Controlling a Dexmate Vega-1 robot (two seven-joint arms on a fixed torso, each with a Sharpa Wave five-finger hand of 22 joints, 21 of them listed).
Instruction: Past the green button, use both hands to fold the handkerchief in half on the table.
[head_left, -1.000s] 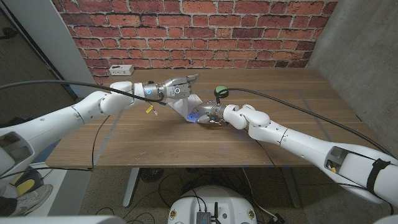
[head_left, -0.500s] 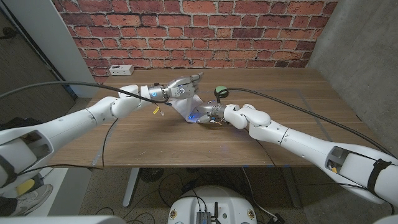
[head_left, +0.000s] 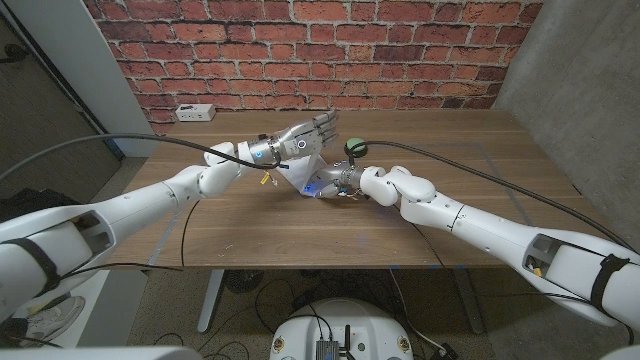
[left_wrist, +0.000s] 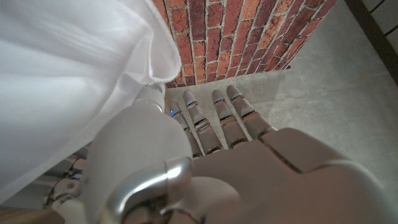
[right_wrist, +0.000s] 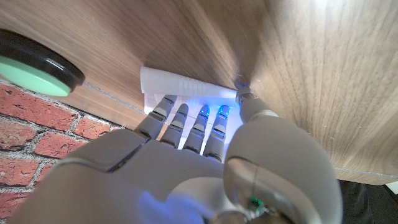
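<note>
The handkerchief (head_left: 300, 172), thin, limp and light, is draped from the raised left hand (head_left: 300, 140) beside the green button (head_left: 354, 147); its fingers (left_wrist: 219, 118) are extended. A folded edge is pressed onto the bench (head_left: 420, 215) by the right hand (head_left: 340, 183). Corners are judged the best holds.

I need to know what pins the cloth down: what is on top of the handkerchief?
The right hand presses its fingers onto the handkerchief on the wooden table. The left hand lifts one side of it. The cloth under the fingers is covered.
</note>
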